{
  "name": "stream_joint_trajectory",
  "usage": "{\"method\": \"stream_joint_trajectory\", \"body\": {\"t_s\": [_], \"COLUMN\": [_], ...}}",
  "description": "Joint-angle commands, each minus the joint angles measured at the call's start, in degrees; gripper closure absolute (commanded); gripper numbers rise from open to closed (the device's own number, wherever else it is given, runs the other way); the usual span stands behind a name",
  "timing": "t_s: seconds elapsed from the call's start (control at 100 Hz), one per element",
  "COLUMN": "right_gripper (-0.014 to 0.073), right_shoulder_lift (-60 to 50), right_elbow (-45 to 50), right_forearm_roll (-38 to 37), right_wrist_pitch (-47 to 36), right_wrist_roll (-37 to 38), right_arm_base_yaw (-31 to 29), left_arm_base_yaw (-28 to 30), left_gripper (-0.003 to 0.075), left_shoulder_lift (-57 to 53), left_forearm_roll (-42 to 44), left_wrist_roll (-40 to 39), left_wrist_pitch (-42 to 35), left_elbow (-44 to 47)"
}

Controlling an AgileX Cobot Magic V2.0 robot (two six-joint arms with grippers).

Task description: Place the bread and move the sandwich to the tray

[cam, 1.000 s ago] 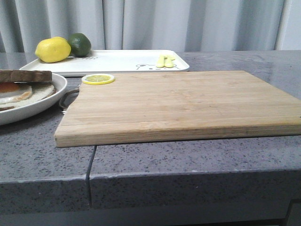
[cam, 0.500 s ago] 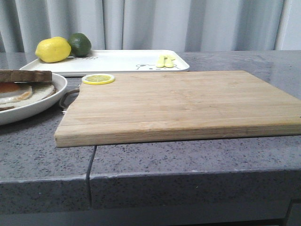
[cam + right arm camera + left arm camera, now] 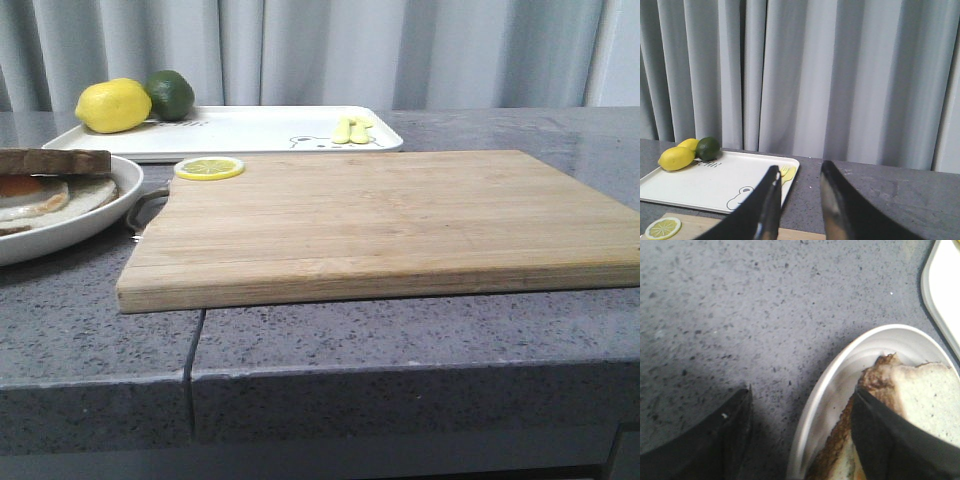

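Bread (image 3: 55,160) sits on top of the egg sandwich (image 3: 40,195) in the dish (image 3: 95,225) at the left edge of the front view, crust edge toward us. Across the last second we log no change in that view: bread, dish, lemon slice (image 3: 208,168) and board (image 3: 390,225) hold the same places, and neither arm enters it. We judge the placing step done or nearly so, with the move to the tray (image 3: 240,130) not yet begun; the tray lies beyond the board, carrying a lemon (image 3: 112,105), a lime (image 3: 170,94) and small yellow cutlery (image 3: 350,129). In the left wrist view the left pincer (image 3: 800,435) is spread wide, grasping nothing: one finger is over the bare counter (image 3: 740,315) outside the dish rim, the other lies over the bread's crust corner, though we cannot tell whether it touches. So the bread is partly between the fingers, the rim too. The right pincer (image 3: 797,200) is also released, fingers apart and holding nothing, raised above the board's far edge and aimed at the curtain (image 3: 840,75), well apart from the sandwich.
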Motion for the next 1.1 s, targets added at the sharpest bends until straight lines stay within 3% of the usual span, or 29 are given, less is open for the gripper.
{"method": "stream_joint_trajectory", "body": {"t_s": [0.0, 0.37, 0.92, 1.09], "right_gripper": [0.0370, 0.0370, 0.0370, 0.0370], "right_shoulder_lift": [0.2, 0.2, 0.2, 0.2], "right_elbow": [-1.2, -1.2, -1.2, -1.2], "right_forearm_roll": [-2.6, -2.6, -2.6, -2.6], "right_wrist_pitch": [2.1, 2.1, 2.1, 2.1], "right_wrist_roll": [-0.6, -0.6, -0.5, -0.5], "right_arm_base_yaw": [-0.1, -0.1, -0.1, -0.1], "left_arm_base_yaw": [-1.2, -2.3, -2.3, -2.3], "left_gripper": [0.0309, 0.0329, 0.0736, 0.0739], "left_shoulder_lift": [1.1, 2.9, 2.9, 2.9], "left_forearm_roll": [-1.3, -1.4, -1.4, -1.5], "left_wrist_roll": [0.8, 0.8, 0.8, 0.8], "left_wrist_pitch": [0.8, 0.8, 1.0, 1.3], "left_elbow": [-0.7, -0.7, -0.7, -0.7]}}
